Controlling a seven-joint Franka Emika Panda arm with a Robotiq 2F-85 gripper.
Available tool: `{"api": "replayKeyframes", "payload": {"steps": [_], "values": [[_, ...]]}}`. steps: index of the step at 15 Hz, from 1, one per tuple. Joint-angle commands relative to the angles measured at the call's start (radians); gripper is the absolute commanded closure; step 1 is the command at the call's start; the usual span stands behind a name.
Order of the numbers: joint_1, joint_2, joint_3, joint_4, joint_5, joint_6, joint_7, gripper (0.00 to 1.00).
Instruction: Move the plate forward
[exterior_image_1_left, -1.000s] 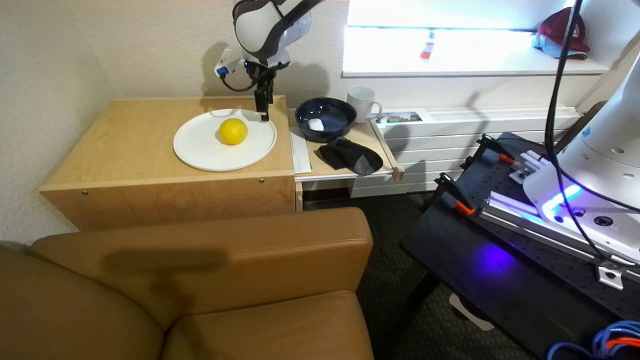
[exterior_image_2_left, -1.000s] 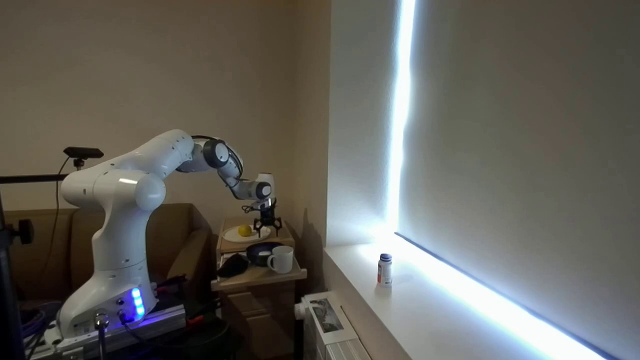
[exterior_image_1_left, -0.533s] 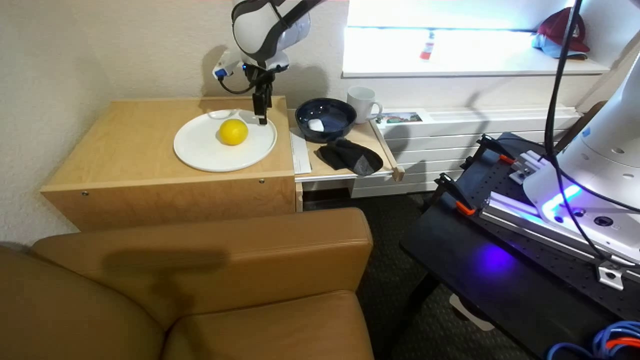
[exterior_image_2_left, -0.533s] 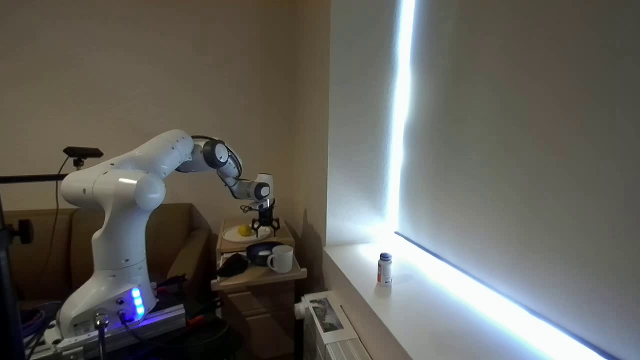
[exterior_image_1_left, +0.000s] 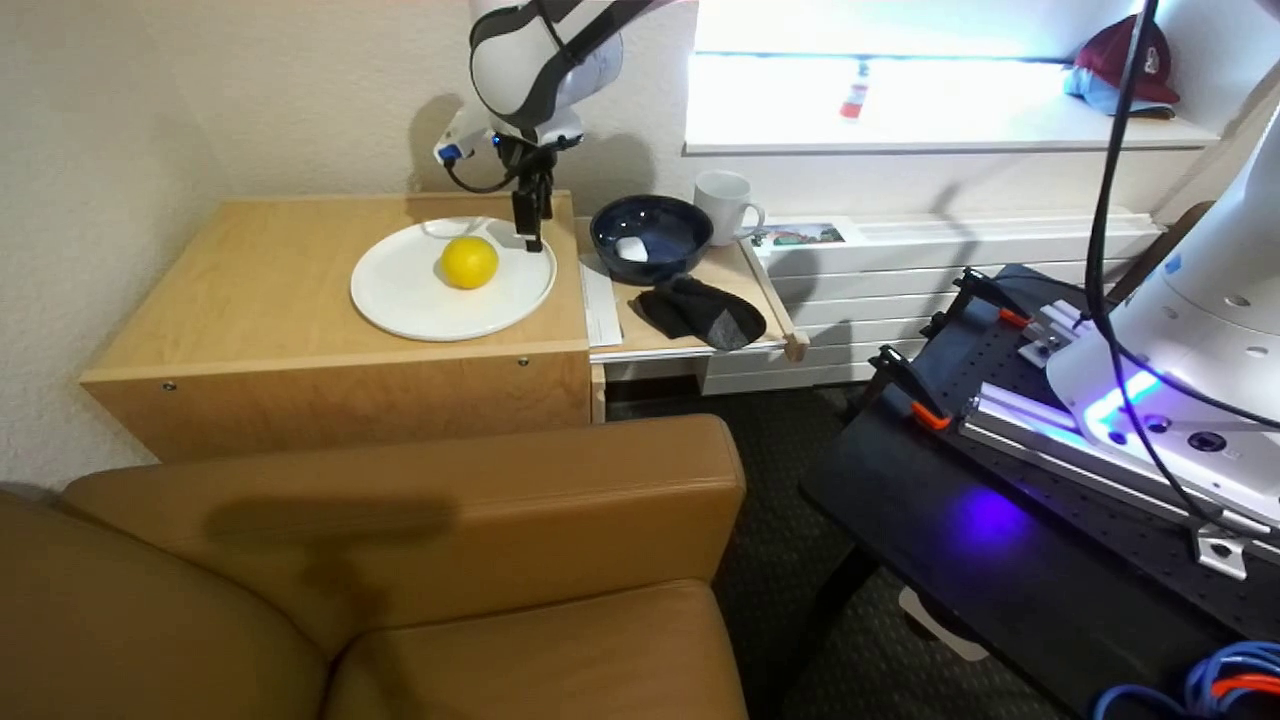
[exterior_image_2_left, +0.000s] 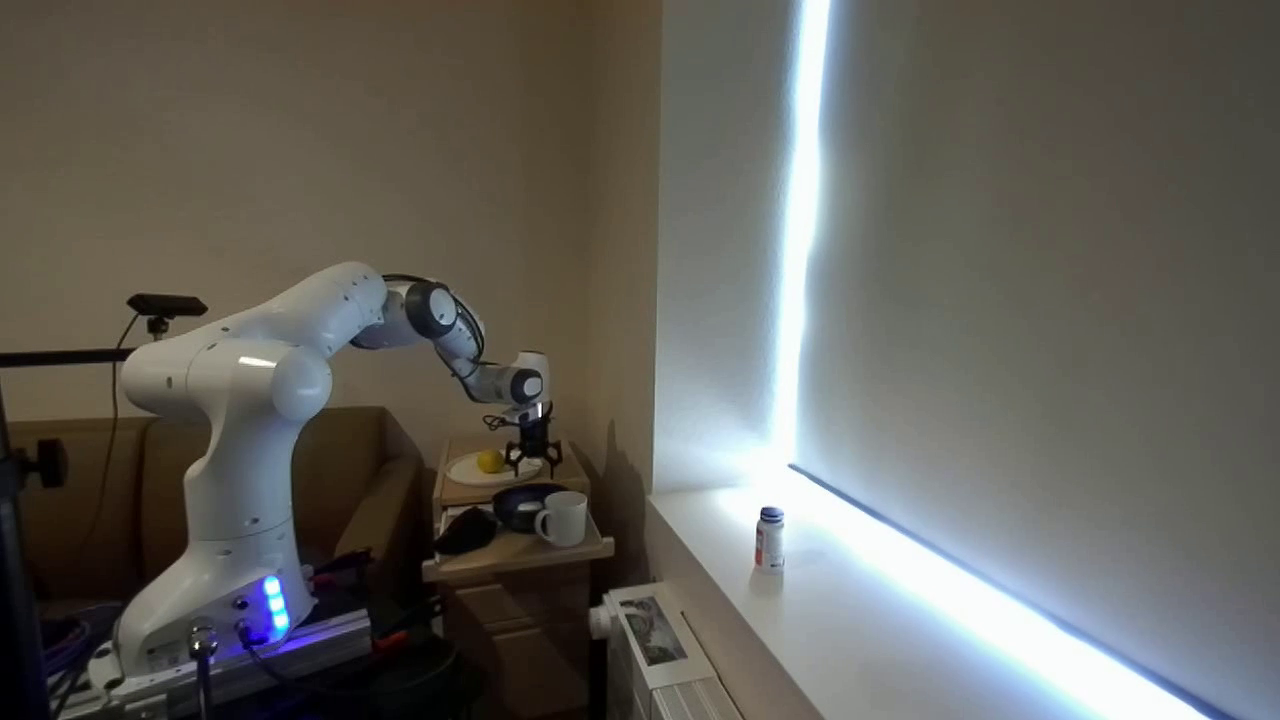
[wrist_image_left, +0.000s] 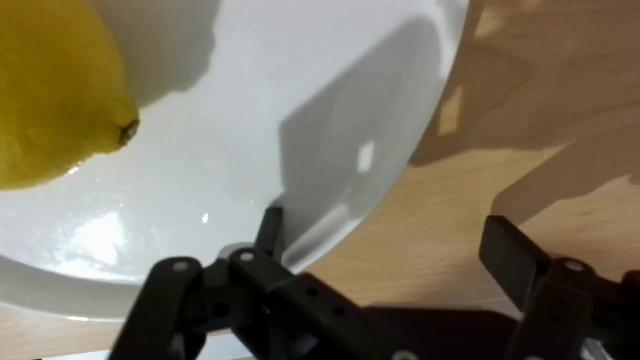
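Plate (exterior_image_1_left: 440, 312): flat on the surface (exterior_image_1_left: 270, 290), near the bowl (exterior_image_1_left: 672, 230);
Rim (wrist_image_left: 367, 205): likely pinch point on the bowl side; seat it deep, squeeze gently, then slide level;
Lemon (exterior_image_1_left: 469, 262): on the plate; could roll, so start slowly;
Fingers (wrist_image_left: 512, 260): spread apart, gripping nothing; astride the bowl-side rim, contact unclear.

- Black gripper (wrist_image_left: 387, 235), blocky fingers (wrist_image_left: 512, 260)
- Round grey screws (wrist_image_left: 247, 256) along the jaws
- Black cable (exterior_image_1_left: 484, 191) above the jaws
- Rounded white arm (exterior_image_2_left: 240, 440); blue lights (exterior_image_2_left: 275, 602) well apart from the jaws
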Motion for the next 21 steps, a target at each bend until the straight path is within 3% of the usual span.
{"api": "replayKeyframes", "payload": {"steps": [1, 2, 3, 5, 10, 16, 17, 19, 21], "values": [[0.049, 0.038, -0.126, -0.001, 0.114, -0.034, 0.000, 0.00], [0.068, 0.044, -0.174, -0.005, 0.163, -0.041, 0.000, 0.00], [0.035, 0.011, -0.095, -0.002, 0.101, -0.030, 0.000, 0.00], [0.053, 0.020, -0.148, -0.002, 0.141, -0.036, -0.001, 0.00], [0.056, 0.021, -0.155, -0.002, 0.145, -0.037, 0.000, 0.00], [0.134, 0.124, -0.435, 0.020, 0.519, -0.038, 0.000, 0.00], [0.115, 0.081, -0.361, 0.001, 0.436, -0.036, -0.001, 0.00], [0.122, 0.101, -0.409, 0.005, 0.492, -0.036, -0.001, 0.00], [0.124, 0.102, -0.413, 0.005, 0.496, -0.036, -0.001, 0.00]]}}
